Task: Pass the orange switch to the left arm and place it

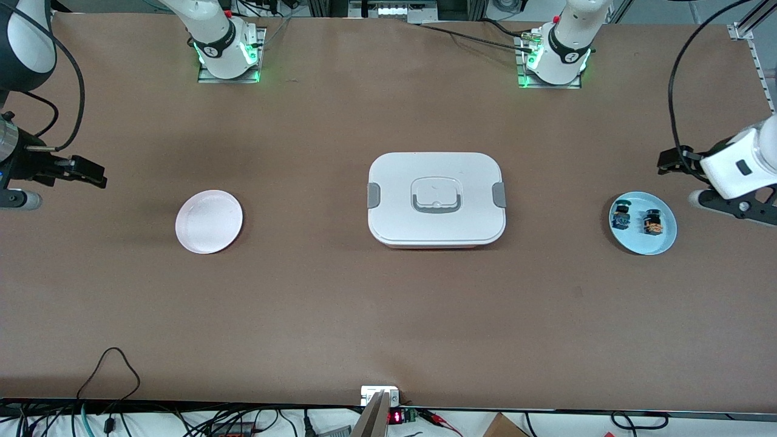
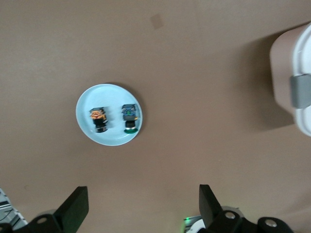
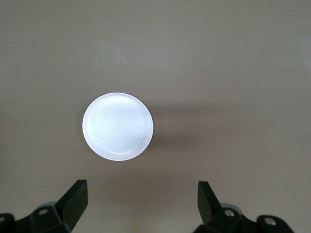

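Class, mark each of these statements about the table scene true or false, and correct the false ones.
1. The orange switch lies on the blue plate. True.
2. The box has its lid off. False: the lid is on.
3. The left gripper holds the orange switch. False: it is open, up over the table by the blue plate.
4. The pink plate has nothing on it. True.
5. The right gripper is open. True.
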Tool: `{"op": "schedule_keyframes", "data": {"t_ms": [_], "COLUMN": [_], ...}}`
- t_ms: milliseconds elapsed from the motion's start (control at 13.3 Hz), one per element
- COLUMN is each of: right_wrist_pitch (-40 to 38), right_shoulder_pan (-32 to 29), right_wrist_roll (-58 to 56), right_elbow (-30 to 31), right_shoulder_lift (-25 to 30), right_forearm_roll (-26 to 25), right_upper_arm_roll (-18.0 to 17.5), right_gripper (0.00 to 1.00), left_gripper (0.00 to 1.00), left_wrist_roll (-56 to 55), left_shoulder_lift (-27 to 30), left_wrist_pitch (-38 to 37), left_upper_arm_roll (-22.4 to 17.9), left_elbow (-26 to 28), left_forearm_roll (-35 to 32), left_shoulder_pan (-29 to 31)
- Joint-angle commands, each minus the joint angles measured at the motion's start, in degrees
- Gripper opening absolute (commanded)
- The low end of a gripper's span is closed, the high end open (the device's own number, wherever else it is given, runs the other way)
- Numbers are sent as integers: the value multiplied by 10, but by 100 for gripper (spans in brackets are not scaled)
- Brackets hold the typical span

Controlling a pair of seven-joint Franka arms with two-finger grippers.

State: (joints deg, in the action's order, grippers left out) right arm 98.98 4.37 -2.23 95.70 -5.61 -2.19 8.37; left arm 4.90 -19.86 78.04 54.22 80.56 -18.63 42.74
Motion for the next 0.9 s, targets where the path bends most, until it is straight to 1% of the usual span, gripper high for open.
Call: {"op": "schedule_keyframes", "data": {"t_ms": [0, 75, 150, 226, 301, 376, 451, 527, 602, 677, 827], "right_wrist_pitch": [31, 31, 31, 28, 25, 24, 17, 17, 15, 13, 14], "right_shoulder_pan": [-11, -10, -9, -8, -8, -7, -6, -5, -5, -2, -4], "right_wrist_roll": [6, 6, 1, -1, -2, -2, 0, -1, -1, 3, 4], "right_elbow": [69, 62, 51, 40, 37, 34, 31, 26, 24, 24, 20], "right_shoulder_lift": [53, 51, 50, 47, 47, 48, 47, 46, 46, 46, 40], "right_forearm_roll": [11, 10, 10, 10, 10, 10, 10, 10, 10, 11, 11], "right_upper_arm_roll": [-5, -5, -5, -6, -6, -7, -9, -9, -9, -10, -10], "right_gripper": [100, 100, 100, 100, 100, 100, 100, 100, 100, 100, 100], "left_gripper": [100, 100, 100, 100, 100, 100, 100, 100, 100, 100, 100], "left_wrist_roll": [20, 20, 20, 20, 18, 16, 17, 17, 12, 6, -2], "left_shoulder_lift": [69, 84, 99, 111, 124, 142, 169, 201, 222, 232, 231], "left_wrist_pitch": [-7, -8, -10, -10, -10, 3, 44, 88, 120, 139, 153], "left_upper_arm_roll": [-240, -327, -402, -462, -512, -554, -579, -582, -582, -582, -583], "left_elbow": [-20, -18, -13, -1, 13, 48, 92, 148, 188, 214, 221], "left_forearm_roll": [124, 149, 160, 184, 211, 221, 222, 221, 221, 221, 217], "left_shoulder_pan": [-160, -221, -274, -324, -359, -387, -406, -409, -409, -409, -410]}}
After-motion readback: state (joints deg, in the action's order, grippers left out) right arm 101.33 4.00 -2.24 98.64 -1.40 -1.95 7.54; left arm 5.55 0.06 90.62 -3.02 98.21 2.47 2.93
